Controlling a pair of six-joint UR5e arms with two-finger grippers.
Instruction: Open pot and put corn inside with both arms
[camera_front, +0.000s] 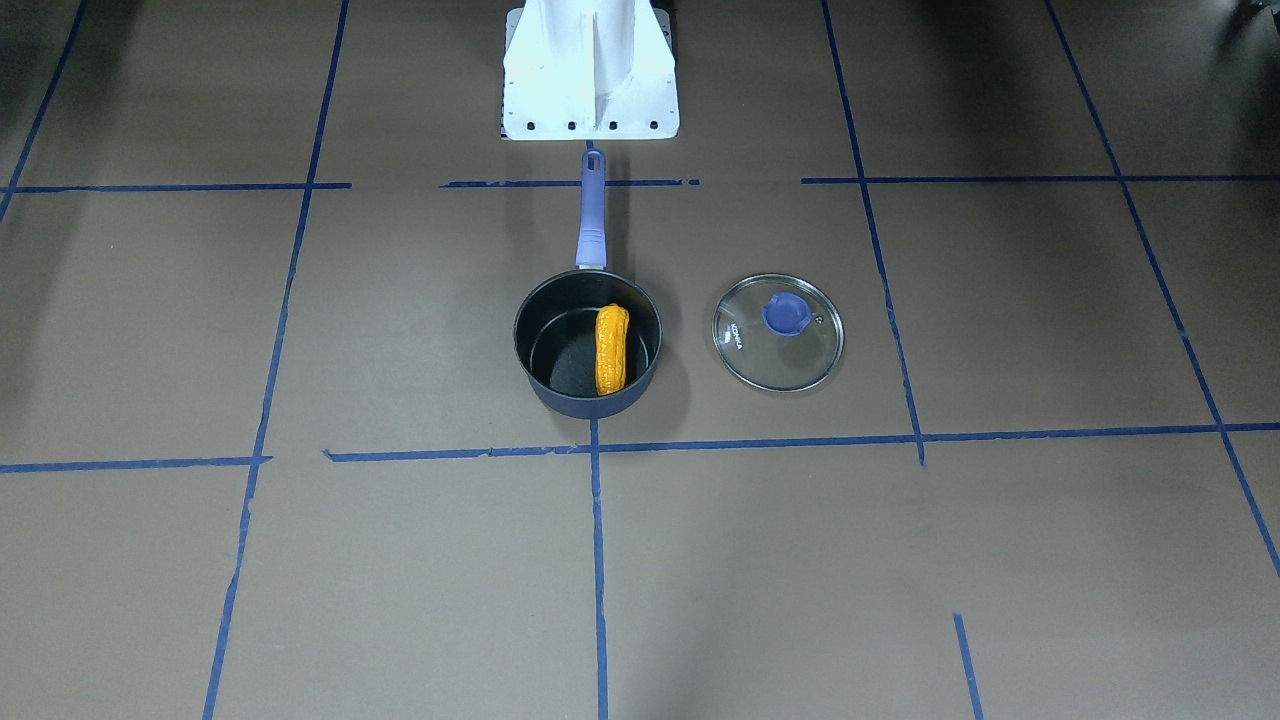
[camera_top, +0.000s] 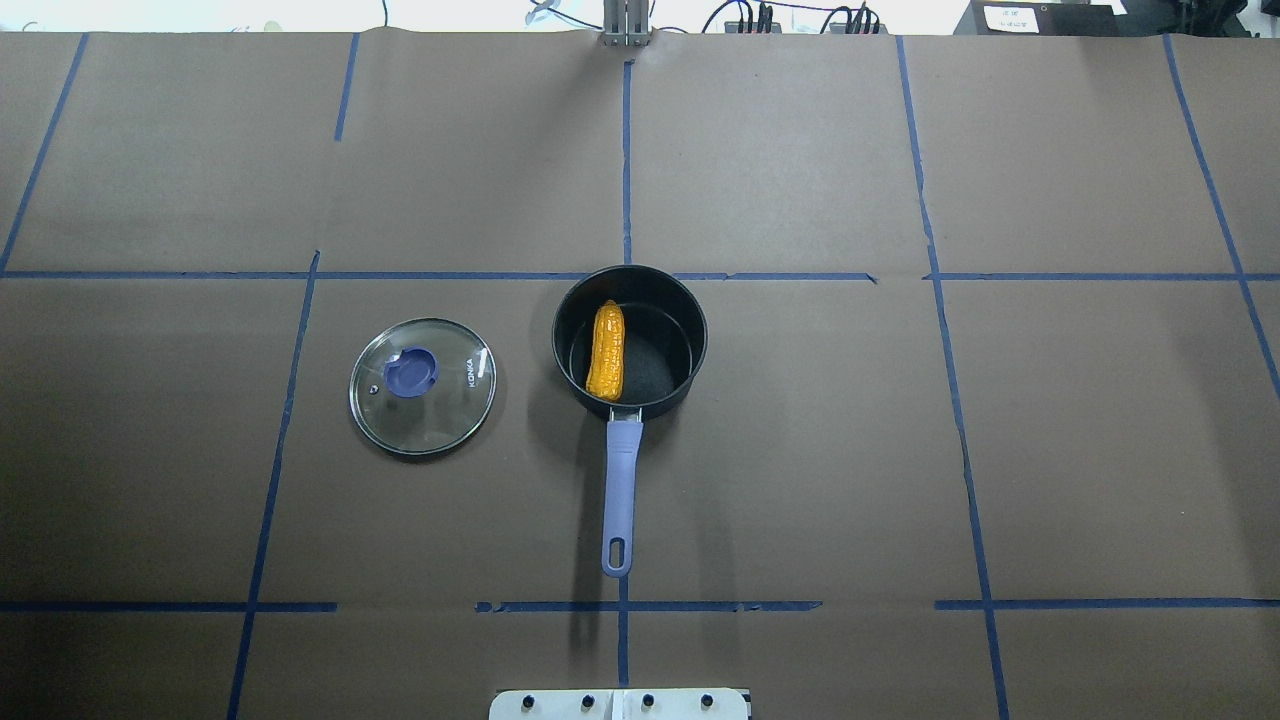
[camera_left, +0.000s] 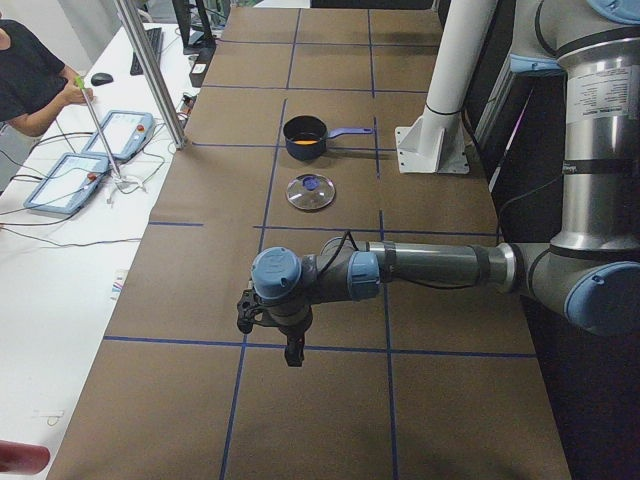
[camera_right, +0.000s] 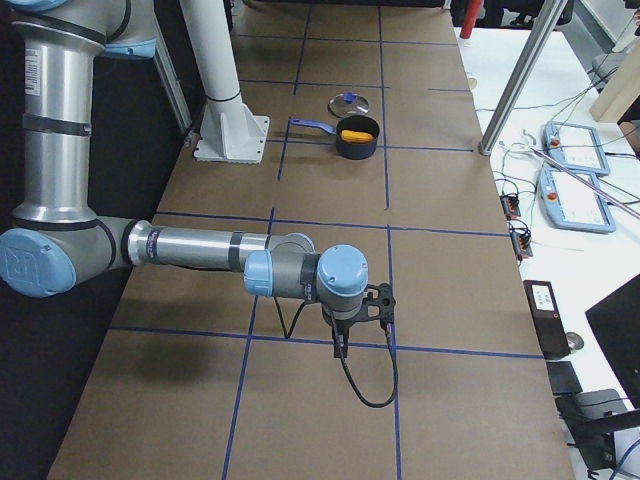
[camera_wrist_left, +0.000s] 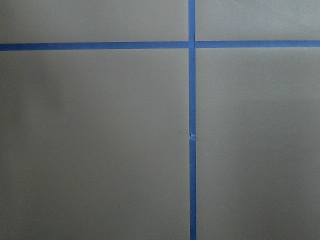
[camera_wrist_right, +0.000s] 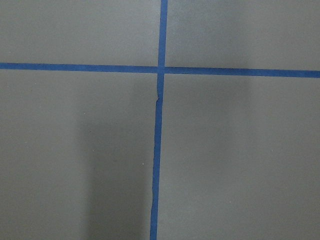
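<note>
Two grippers, left gripper and right gripper, both wide open, hang well apart from pot; corn inside, axis twelve-to-six, lid at nine o'clock.

- pot: dark navy outer wall, black interior
- handle: lavender-purple
- corn: orange-yellow, with bumpy rows of kernels
- lid: clear glass, silver rim, white lettering
- knob: blue-purple
- table: flat brown paper covering
- tape: blue lines forming a grid of squares
- left arm and right arm: grey-silver tubes, light blue joint caps, black bands
- base mount: white, with a row of black bolt heads
</note>
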